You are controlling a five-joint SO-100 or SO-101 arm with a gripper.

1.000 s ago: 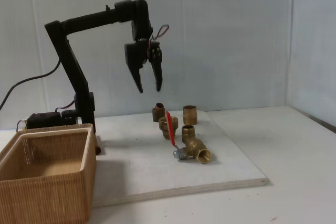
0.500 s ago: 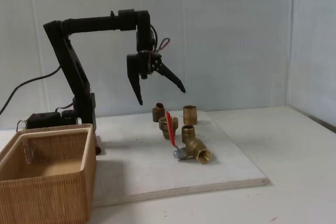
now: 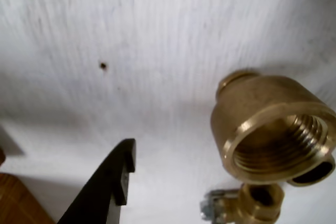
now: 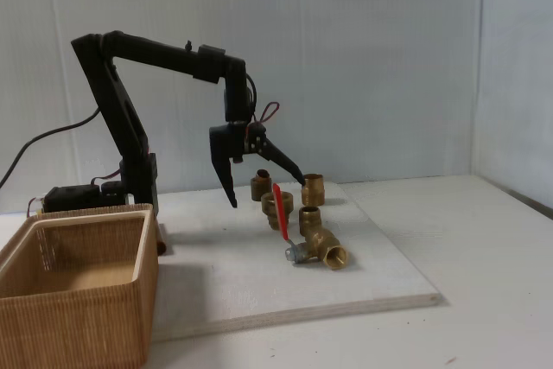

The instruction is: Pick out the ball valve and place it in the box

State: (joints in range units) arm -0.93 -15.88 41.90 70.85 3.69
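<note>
Fingers [image 4: 266,191] of the black arm spread wide, empty, above the far edge of the white board. Brass ball valve with thin red lever [image 4: 304,235] lies below and nearer the board's front edge, lever standing upright. Tan ribbed box [image 4: 82,315] sits at the board's left edge.

The arm [image 4: 121,118] and its end effector [image 4: 266,192] are matt black, with a loop of red wire [image 4: 270,112] at the wrist. The valve [image 4: 313,246] is brass-yellow with a red lever [image 4: 278,206] and a silver end [image 4: 293,254], and the fittings [image 4: 312,188] around it are the same brass. The box [image 4: 78,300] is tan with fine ribbing on its sides; the board [image 4: 259,274] is white with a pale wood edge, on a white surface [image 4: 484,248] before a pale grey-blue wall [image 4: 380,58].
</note>
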